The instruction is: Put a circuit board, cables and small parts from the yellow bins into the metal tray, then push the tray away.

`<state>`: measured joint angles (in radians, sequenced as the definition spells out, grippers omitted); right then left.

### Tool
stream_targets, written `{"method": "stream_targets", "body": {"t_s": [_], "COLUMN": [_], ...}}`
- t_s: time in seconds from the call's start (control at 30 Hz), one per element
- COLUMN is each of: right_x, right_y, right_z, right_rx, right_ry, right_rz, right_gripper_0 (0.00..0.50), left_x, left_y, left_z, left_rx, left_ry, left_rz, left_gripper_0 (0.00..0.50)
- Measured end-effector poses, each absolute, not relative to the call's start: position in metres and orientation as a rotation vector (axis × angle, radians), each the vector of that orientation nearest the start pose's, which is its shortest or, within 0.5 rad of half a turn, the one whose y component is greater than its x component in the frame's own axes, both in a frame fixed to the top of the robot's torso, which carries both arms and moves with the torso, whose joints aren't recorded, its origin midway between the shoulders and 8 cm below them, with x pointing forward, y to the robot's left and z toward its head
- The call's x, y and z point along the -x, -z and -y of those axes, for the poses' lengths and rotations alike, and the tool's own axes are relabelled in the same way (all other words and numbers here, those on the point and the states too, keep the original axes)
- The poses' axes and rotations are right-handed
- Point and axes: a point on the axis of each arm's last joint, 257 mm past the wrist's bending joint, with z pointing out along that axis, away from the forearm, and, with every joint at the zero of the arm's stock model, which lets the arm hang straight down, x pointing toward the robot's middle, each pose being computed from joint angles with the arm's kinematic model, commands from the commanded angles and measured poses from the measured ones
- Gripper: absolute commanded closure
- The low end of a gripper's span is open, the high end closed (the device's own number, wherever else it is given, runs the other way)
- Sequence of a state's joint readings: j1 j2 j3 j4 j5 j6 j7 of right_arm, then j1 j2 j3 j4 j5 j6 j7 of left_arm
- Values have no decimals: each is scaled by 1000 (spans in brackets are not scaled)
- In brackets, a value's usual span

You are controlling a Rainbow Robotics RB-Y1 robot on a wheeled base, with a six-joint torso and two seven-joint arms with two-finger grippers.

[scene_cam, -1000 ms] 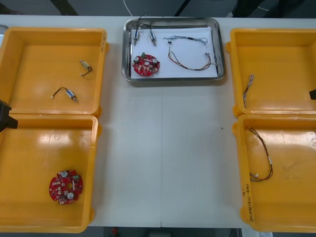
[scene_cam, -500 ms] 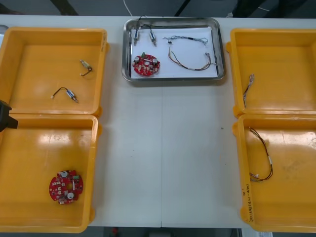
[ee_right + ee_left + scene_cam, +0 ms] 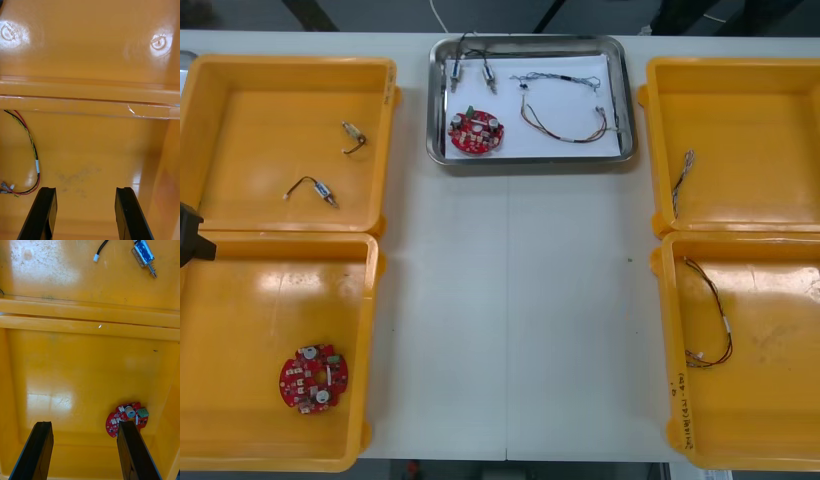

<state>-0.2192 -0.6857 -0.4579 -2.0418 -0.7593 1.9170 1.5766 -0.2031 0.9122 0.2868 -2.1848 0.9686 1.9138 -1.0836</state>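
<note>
The metal tray [image 3: 532, 159] stands at the table's far middle, white inside. In it lie a round red circuit board [image 3: 476, 132], a red and yellow cable [image 3: 565, 128], a twisted cable [image 3: 555, 77] and small metal parts [image 3: 488, 76]. My left gripper [image 3: 85, 425] hangs open over the near left yellow bin [image 3: 240, 300], where a second red circuit board [image 3: 127, 419] lies just beyond one finger [image 3: 134, 450]. My right gripper [image 3: 85, 191] is open and empty above the near right yellow bin [image 3: 93, 150], with a red and yellow cable [image 3: 32, 157] off to one side.
The far left bin [image 3: 290, 100] holds two small metal parts [image 3: 313, 189] with short leads. A blue and white cable [image 3: 681, 178] lies in the far right bin [image 3: 740, 120]. A dark part of my left arm [image 3: 188, 235] juts in at the table's left edge.
The dark tip of my right arm at the right edge of the front view has drawn back out of sight. Nothing on the table has moved.
</note>
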Motion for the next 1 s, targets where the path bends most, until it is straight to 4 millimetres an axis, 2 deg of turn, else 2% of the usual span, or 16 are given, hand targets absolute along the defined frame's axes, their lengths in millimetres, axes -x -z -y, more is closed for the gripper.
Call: {"method": "stream_targets", "body": {"t_s": [0.27,1.0], "right_x": [-391,-391], "right_y": [167,170], "right_z": [411,407], "right_rx": [-6,-8], "right_ry": [-10,-21], "right_rz": [-2649,-2654], "right_gripper_0": [56,56], "left_x": [-372,-372], "left_y": [140,140], "left_z": [-375,-375], "left_rx": [142,142], "left_ry": [-2,-2], "left_rz": [-2690,-2690], "left_gripper_0": [0,0]}}
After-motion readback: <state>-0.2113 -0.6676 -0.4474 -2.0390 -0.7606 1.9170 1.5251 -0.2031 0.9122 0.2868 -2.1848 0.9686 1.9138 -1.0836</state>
